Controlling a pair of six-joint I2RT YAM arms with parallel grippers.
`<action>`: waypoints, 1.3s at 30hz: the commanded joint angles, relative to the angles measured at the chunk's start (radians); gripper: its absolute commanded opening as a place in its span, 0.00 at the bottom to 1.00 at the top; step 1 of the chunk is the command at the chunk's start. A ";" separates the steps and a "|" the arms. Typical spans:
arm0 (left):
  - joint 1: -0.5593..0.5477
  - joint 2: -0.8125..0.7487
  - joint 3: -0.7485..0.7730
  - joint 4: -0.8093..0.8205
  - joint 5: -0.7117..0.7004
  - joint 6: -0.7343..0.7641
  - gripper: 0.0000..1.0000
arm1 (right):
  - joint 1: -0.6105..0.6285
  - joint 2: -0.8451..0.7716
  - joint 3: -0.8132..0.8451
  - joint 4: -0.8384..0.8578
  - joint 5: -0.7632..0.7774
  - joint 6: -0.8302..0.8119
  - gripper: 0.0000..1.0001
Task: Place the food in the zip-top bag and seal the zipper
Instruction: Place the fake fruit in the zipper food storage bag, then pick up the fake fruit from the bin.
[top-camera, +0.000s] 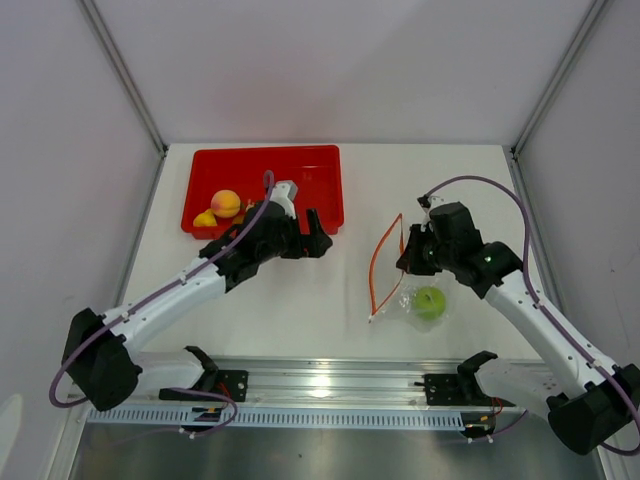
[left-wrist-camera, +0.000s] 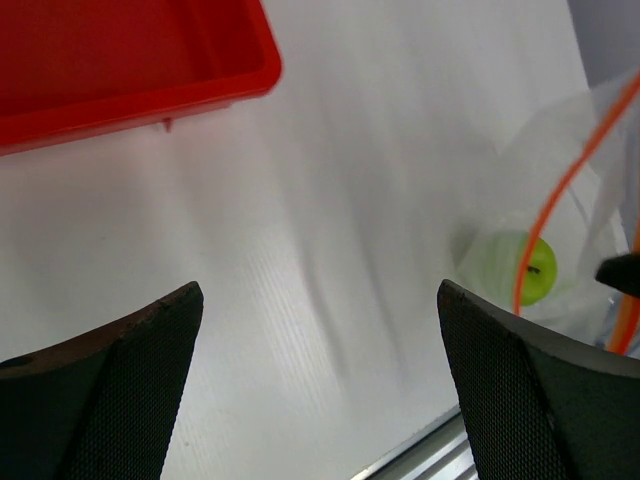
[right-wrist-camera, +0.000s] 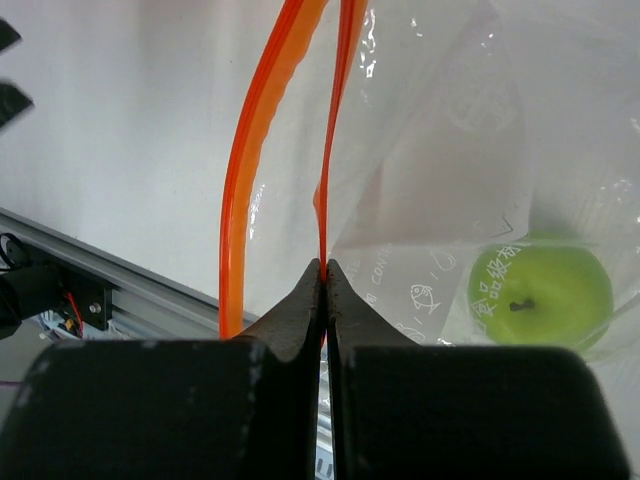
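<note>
Only the overhead view took in the whole white surface (top-camera: 300, 320) and the red tray (top-camera: 260, 165) at its far left. The tray held an orange-yellow peach (top-camera: 227, 203) with a yellow piece (top-camera: 205, 219) touching it, both toward the tray's near left corner. My left wrist camera caught just a bare corner of that tray.

The zip-top bag (top-camera: 415, 300) lay right of centre, well apart from the tray, its mouth gaping toward the tray. My right wrist view showed the grip. My right pincer (right-wrist-camera: 323, 275) was pressed fully closed on one side of the zipper (right-wrist-camera: 255, 150), while the other orange strip bowed away to the left. Inside the bag, behind the clear plastic, sat the green apple (right-wrist-camera: 540, 290).

My left pincer (left-wrist-camera: 318, 300) hung spread wide and held nothing. It was over bare surface just beside the tray's near right corner, facing the bag.
</note>
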 joint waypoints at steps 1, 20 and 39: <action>0.071 0.034 0.086 -0.042 0.009 -0.017 1.00 | 0.005 -0.029 0.001 0.032 -0.019 -0.039 0.00; 0.286 0.698 0.871 -0.665 -0.232 -0.006 0.99 | 0.005 -0.009 -0.009 0.026 0.073 -0.067 0.00; 0.366 0.899 0.972 -0.778 -0.286 -0.061 0.99 | 0.005 -0.017 -0.026 0.037 0.056 -0.065 0.00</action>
